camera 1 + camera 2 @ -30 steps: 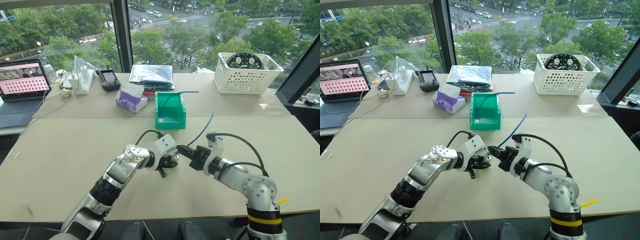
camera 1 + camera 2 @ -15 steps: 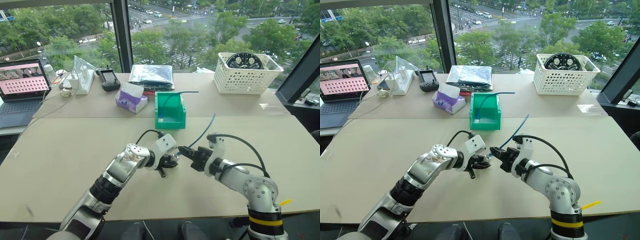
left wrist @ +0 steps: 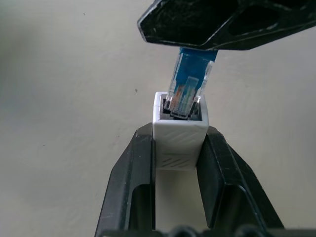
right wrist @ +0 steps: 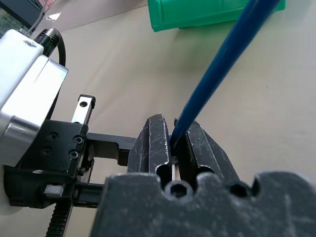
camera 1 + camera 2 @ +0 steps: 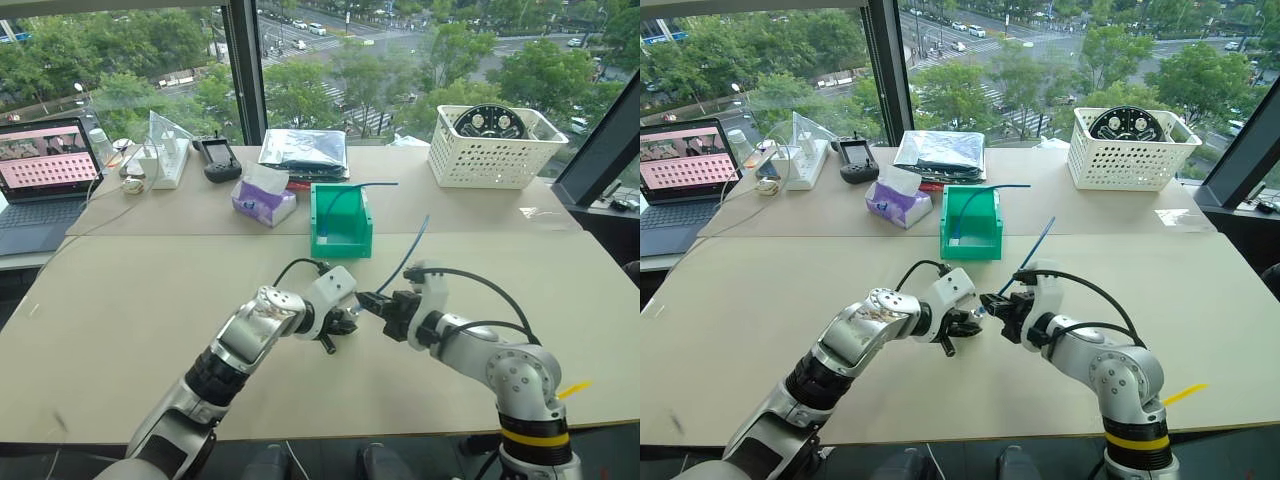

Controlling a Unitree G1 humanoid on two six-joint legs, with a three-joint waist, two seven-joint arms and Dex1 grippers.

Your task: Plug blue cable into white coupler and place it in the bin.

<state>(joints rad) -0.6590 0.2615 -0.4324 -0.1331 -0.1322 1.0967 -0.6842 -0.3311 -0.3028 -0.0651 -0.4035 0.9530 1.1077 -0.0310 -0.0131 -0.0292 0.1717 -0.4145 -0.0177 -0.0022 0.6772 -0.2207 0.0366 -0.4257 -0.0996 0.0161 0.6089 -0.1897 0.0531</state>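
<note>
the left gripper (image 3: 178, 148) pinches the white coupler (image 3: 178, 136), the right gripper (image 4: 174, 143) clamps the blue cable (image 4: 222, 64), plug tip just entering, not seated; the bin (image 5: 340, 222) still waits.

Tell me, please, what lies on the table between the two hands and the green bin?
Bare tabletop, as the left eye view shows. Only the blue cable, pinched in the right hand, rises over that stretch toward the bin.
</note>
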